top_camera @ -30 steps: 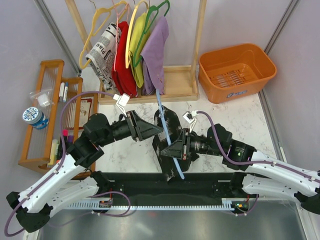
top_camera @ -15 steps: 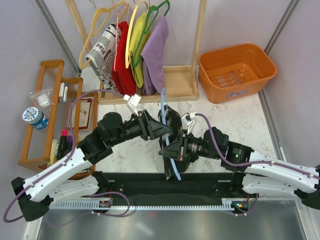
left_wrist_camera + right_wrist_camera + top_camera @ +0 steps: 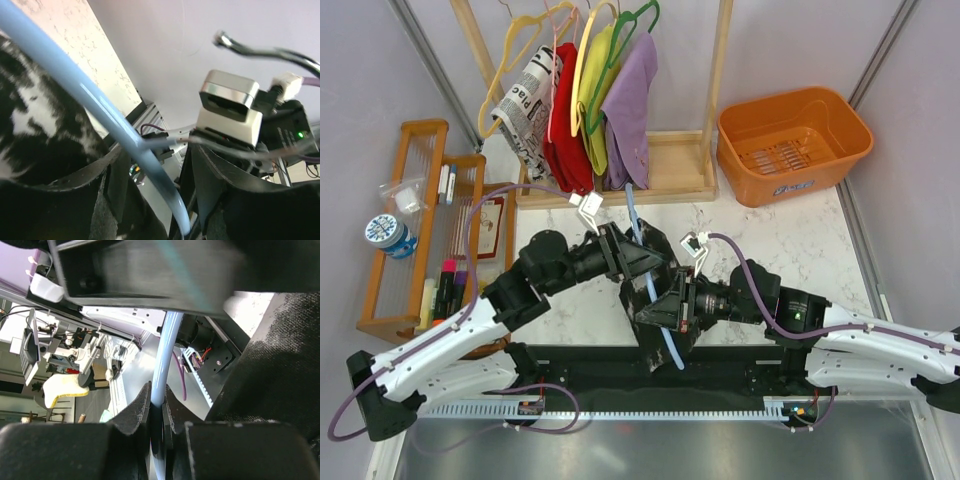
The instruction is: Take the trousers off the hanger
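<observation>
Right tool (image 3: 156,395) clamped on hanger (image 3: 162,360); left tool (image 3: 155,167), cannot tell. Close left tool on hanger, then let go with right.

Two arms (image 3: 450,335), four hung garments (image 3: 630,100), one orange basin (image 3: 790,188) — one blue hanger (image 3: 632,210)

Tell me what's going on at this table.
Two robot arms are working on black, white-speckled trousers that hang on a light-blue hanger at the middle of the marble table. The right gripper is pinched shut on the hanger's bar. The left gripper is close against the trousers, with the bar running between its fingers, but it is unclear whether it grips anything. The trousers are not off the hanger yet.
</observation>
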Tool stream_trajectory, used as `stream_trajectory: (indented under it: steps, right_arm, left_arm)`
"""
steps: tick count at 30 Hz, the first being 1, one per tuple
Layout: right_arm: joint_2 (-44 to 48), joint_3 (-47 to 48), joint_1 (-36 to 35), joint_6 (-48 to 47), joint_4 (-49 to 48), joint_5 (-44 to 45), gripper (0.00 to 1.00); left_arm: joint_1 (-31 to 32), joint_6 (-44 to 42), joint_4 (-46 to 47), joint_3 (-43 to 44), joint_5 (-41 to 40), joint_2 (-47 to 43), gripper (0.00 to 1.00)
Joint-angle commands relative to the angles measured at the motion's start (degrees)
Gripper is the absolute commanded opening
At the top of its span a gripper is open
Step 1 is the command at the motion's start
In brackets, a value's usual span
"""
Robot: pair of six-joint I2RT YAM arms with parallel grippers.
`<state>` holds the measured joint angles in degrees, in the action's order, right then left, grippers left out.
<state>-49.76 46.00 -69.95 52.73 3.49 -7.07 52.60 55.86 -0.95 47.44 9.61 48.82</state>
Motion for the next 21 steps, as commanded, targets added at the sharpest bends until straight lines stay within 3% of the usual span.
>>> stream_trajectory:
  steps: [1, 4, 5, 7, 8, 9, 11, 14, 21]
  right_arm:
    - [0.6, 4.5, -0.8, -1.0, -8.7, -0.2, 0.0]
    - [1.0, 4.4, -1.0, -0.9, -8.0, 0.0, 0.01]
    - [1.4, 4.3, -1.1, -1.0, -7.0, 0.5, 0.05]
    - [1.9, 4.5, -1.1, -1.5, -5.1, 1.4, 0.15]
    - [2.2, 4.9, -1.0, -2.1, -1.3, 2.0, 0.28]
    - [2.5, 5.9, -1.1, -3.0, 0.7, 3.6, 0.33]
    - [3.6, 6.5, -1.1, -4.9, 5.8, 5.5, 0.47]
    - [5.4, 7.7, -1.0, -8.2, 11.9, 8.8, 0.57]
    - [5.6, 12.1, -1.0, -17.6, 25.4, 11.6, 0.7]
  left_arm:
    - [0.9, 1.8, 4.6, 2.6, 0.9, 2.9, 0.56]
    - [1.2, 2.6, 4.7, 2.3, -0.2, 2.3, 0.47]
    - [1.2, 2.7, 4.6, 2.0, -0.5, 1.6, 0.42]
    - [1.2, 3.4, 4.6, 1.7, -1.3, 0.6, 0.23]
    - [1.2, 3.6, 4.1, 1.4, -1.8, -0.6, 0.14]
    - [1.2, 3.8, 3.3, 1.5, -2.9, -1.3, 0.02]
    - [1.2, 4.5, -1.2, 2.5, -4.5, -2.9, 0.02]
    - [1.2, 6.4, -7.8, 3.9, -9.1, -4.5, 0.02]
    - [1.2, 9.3, -17.5, 6.1, -17.0, -10.7, 0.02]
